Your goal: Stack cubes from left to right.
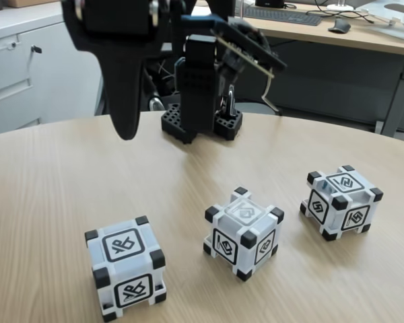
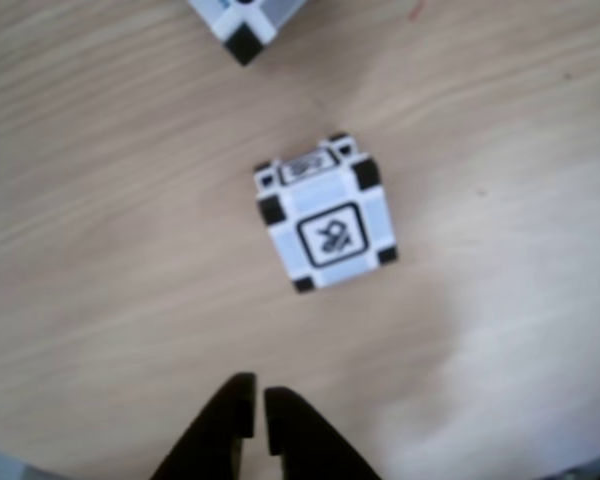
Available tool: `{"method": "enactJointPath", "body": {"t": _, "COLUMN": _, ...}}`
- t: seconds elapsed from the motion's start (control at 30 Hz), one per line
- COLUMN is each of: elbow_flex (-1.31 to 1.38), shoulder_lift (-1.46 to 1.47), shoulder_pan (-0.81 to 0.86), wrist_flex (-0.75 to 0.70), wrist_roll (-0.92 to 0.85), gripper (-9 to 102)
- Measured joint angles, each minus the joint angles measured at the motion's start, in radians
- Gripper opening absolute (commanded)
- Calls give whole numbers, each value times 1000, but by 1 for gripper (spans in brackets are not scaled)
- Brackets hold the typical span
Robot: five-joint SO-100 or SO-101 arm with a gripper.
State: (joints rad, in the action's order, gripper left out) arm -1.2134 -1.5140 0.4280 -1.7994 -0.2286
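Three grey-white cubes with black corners stand apart on the wooden table in the fixed view: the left cube (image 1: pixel 126 267) nearest the front, the middle cube (image 1: pixel 243 232), and the right cube (image 1: pixel 341 200). My black gripper (image 1: pixel 126 129) hangs high above the table, behind and above the left cube. In the other view the gripper (image 2: pixel 258 405) points in from the bottom edge, its fingers nearly touching with nothing between them. The left cube (image 2: pixel 325 225) lies a little ahead of the tips. A corner of another cube (image 2: pixel 245 22) shows at the top edge.
The black perforated robot base (image 1: pixel 202 121) stands at the back of the round table (image 1: pixel 47 188). Behind it are a desk with a keyboard (image 1: pixel 283 15) and grey cabinets (image 1: pixel 20 67). Bare wood lies between the cubes and the base.
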Motion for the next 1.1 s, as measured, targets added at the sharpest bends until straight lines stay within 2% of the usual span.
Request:
{"method": "enactJointPath", "body": {"t": 0.87, "elbow_flex": 2, "shoulder_lift": 0, "shoulder_pan": 0, "wrist_flex": 0, "wrist_roll": -117, "gripper": 0}}
{"method": "enactJointPath", "body": {"t": 0.93, "elbow_flex": 2, "shoulder_lift": 0, "shoulder_pan": 0, "wrist_flex": 0, "wrist_roll": -170, "gripper": 0}}
{"method": "enactJointPath", "body": {"t": 1.1, "elbow_flex": 2, "shoulder_lift": 0, "shoulder_pan": 0, "wrist_flex": 0, "wrist_roll": -130, "gripper": 0}}
